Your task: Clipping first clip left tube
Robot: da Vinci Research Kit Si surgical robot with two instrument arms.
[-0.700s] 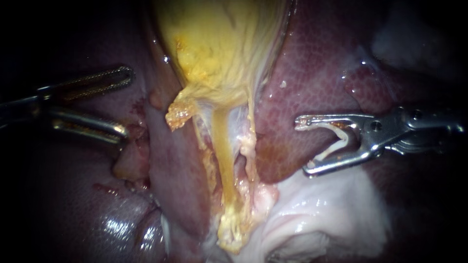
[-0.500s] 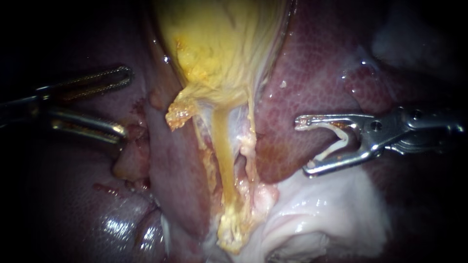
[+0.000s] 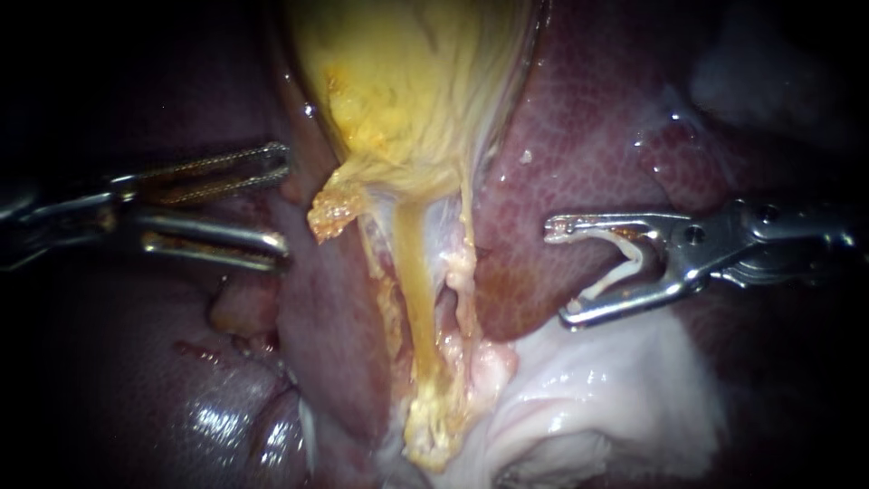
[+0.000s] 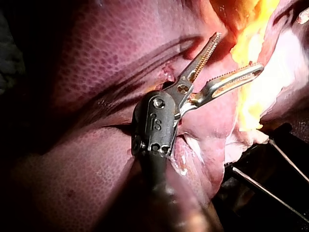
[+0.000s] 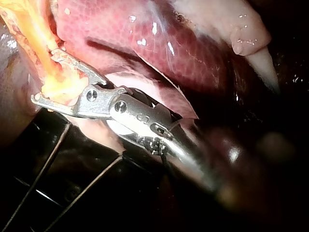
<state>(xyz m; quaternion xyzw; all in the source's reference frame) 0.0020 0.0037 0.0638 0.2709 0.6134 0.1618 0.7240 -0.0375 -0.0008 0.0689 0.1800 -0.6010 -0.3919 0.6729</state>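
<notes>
The yellow gallbladder (image 3: 407, 81) narrows into a yellow tube (image 3: 412, 290), the left of two strands, beside a thinner pale strand (image 3: 466, 263). My left instrument (image 3: 282, 201) has its toothed jaws open and empty over the liver, just left of the gallbladder's neck; in the left wrist view its jaws (image 4: 239, 53) gape toward the yellow tissue. My right instrument (image 3: 559, 272) stands right of the tubes and apart from them. Its jaws are wide apart and carry a white clip (image 3: 625, 263) that touches both. The right wrist view shows its jaws (image 5: 43, 76) close to the yellow tissue.
Dark red liver (image 3: 579, 136) lies on both sides of the gallbladder. Pale white tissue (image 3: 597, 389) spreads under the right instrument. A frayed yellow tag (image 3: 330, 213) hangs at the gallbladder's neck. Thin dark wires (image 5: 53, 159) run below the tissue in the right wrist view.
My left instrument has moved right, toward the gallbladder's neck, with its jaws still open. The right instrument with the clip has edged slightly left.
</notes>
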